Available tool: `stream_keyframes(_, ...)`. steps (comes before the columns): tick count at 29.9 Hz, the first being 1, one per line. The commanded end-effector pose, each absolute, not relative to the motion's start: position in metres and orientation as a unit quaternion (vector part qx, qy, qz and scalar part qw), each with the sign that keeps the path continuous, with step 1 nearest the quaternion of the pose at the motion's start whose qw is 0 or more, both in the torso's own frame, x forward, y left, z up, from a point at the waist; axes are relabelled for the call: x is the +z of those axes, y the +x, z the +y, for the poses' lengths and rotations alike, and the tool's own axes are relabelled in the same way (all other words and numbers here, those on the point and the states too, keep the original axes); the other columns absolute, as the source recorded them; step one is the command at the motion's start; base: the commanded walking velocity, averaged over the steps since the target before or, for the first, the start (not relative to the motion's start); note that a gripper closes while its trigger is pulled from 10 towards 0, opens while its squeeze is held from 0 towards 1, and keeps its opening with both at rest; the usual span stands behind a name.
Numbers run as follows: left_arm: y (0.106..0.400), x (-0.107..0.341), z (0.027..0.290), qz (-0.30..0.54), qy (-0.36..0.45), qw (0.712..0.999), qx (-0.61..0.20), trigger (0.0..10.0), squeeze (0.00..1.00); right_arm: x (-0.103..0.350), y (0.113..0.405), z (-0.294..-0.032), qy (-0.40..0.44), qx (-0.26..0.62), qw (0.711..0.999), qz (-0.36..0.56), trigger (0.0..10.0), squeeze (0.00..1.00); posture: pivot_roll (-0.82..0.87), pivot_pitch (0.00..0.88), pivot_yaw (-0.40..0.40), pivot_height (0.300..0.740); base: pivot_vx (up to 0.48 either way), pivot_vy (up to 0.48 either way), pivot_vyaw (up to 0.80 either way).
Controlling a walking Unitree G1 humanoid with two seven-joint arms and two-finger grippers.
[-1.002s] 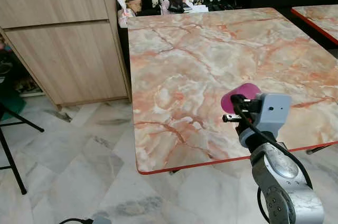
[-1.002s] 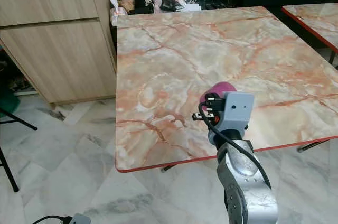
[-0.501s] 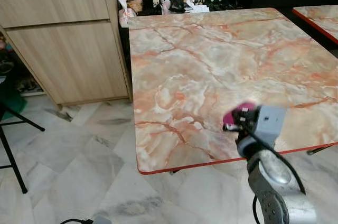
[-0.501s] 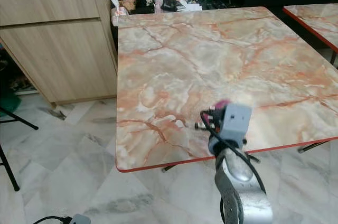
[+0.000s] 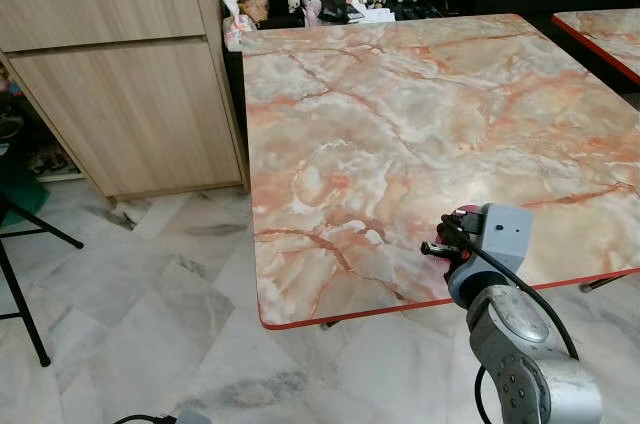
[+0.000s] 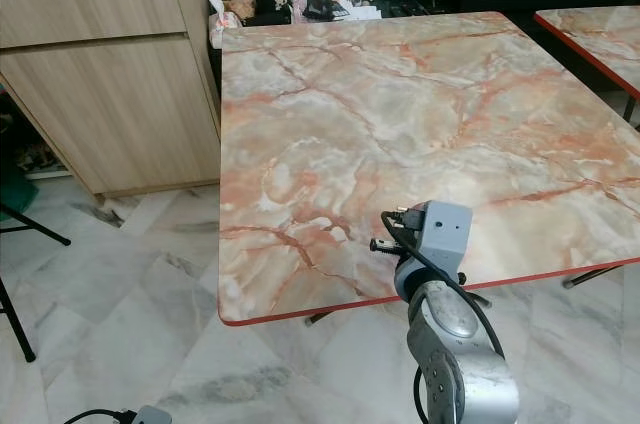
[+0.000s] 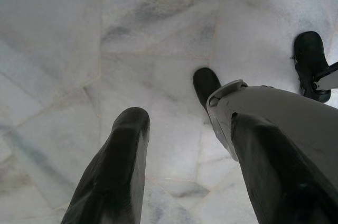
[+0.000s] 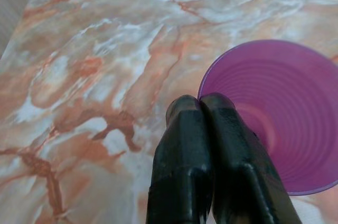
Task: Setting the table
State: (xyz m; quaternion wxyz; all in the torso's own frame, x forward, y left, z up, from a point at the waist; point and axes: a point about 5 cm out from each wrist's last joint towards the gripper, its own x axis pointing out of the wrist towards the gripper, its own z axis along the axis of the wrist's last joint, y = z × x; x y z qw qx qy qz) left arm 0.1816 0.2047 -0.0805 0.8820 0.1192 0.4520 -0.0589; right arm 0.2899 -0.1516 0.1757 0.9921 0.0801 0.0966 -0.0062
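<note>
Pinching purple cup (image 8: 274, 113) rim w/ right gripper (image 8: 203, 105), marble table (image 5: 400, 114), wood cabinet (image 5: 120, 94)

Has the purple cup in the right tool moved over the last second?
Yes. The purple cup, pinched at its rim by the right tool, has come down toward the marble table and nearer its red front edge.
</note>
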Motion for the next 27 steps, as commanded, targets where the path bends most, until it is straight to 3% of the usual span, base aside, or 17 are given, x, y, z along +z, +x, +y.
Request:
stream_keyframes(1,0.169,-0.086,0.207,0.476,0.120,0.869,-0.060,10.0,0.00,0.180,0.289,-0.153,0.086,-0.009,0.992,0.093,10.0,0.05,-0.05,0.185,-0.013,0.740,0.000,0.000,0.00)
stream_keyframes(3,0.169,-0.086,0.207,0.476,0.120,0.869,-0.059,10.0,0.00,0.183,0.290,-0.154,0.086,-0.010,0.992,0.089,10.0,0.00,-0.05,0.185,-0.013,0.740,0.000,0.000,0.00)
stream_keyframes(11,0.169,-0.086,0.207,0.477,0.120,0.869,-0.060,10.0,0.00,0.187,0.292,-0.156,0.084,-0.014,0.993,0.081,10.0,0.00,-0.05,0.184,-0.014,0.740,0.000,0.000,0.00)
stream_keyframes(20,0.171,-0.085,0.207,0.470,0.118,0.873,-0.054,10.0,0.00,0.207,0.291,-0.161,0.069,-0.028,0.996,-0.038,10.0,0.00,-0.06,0.185,-0.012,0.740,0.000,0.000,0.00)
stream_keyframes(27,0.172,-0.085,0.207,0.467,0.120,0.875,-0.054,10.0,0.00,0.212,0.289,-0.161,0.064,-0.030,0.995,-0.073,10.0,0.00,-0.06,0.187,-0.012,0.740,0.000,0.000,0.00)
